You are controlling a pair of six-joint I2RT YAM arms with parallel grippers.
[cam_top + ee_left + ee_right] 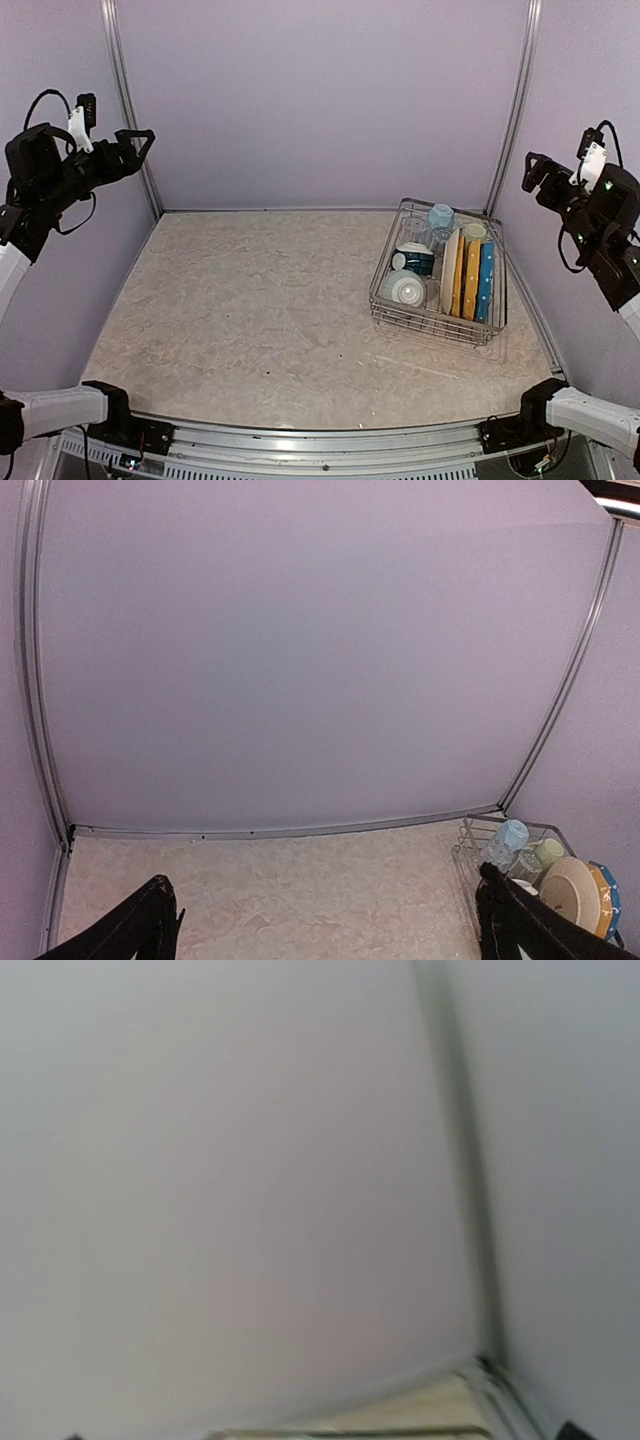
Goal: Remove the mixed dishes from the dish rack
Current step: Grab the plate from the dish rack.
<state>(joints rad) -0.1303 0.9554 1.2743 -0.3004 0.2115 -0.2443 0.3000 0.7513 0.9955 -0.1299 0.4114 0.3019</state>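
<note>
though packed full, standing flat at the far right of the table [250, 330], just beside the right wall: rack [432, 322], silver wire, open grid sides.

inside, along its right side, on edge and side by side: cream plate [451, 268], yellow plate [471, 280], blue plate [486, 282]. at its far end: blue mug [440, 215], green mug [474, 231], and beside them two clear tumblers [412, 230]. in its near-left part, teal and white, one behind the other: far bowl [413, 262], near bowl [406, 290] with white base up.

underneath, pale beige marbled tabletop. around it, lilac walls [320, 100] on three sides, with metal strips up the two far corners.

counted: one rack, three plates clear to see (thin orange edge between cream and yellow, perhaps a fourth, hard to tell), two mugs, two tumblers, two bowls.

high at the far left, well apart from the rack: left gripper [145, 143], jaws spread wide, nothing between them; from its wrist, black fingers [135, 930] at the bottom corners, rack at lower right. high at the right, above the rack's far end: right gripper [532, 172], jaws likewise apart and empty; wrist view blurred, only a wall corner and a sliver of table.
</note>
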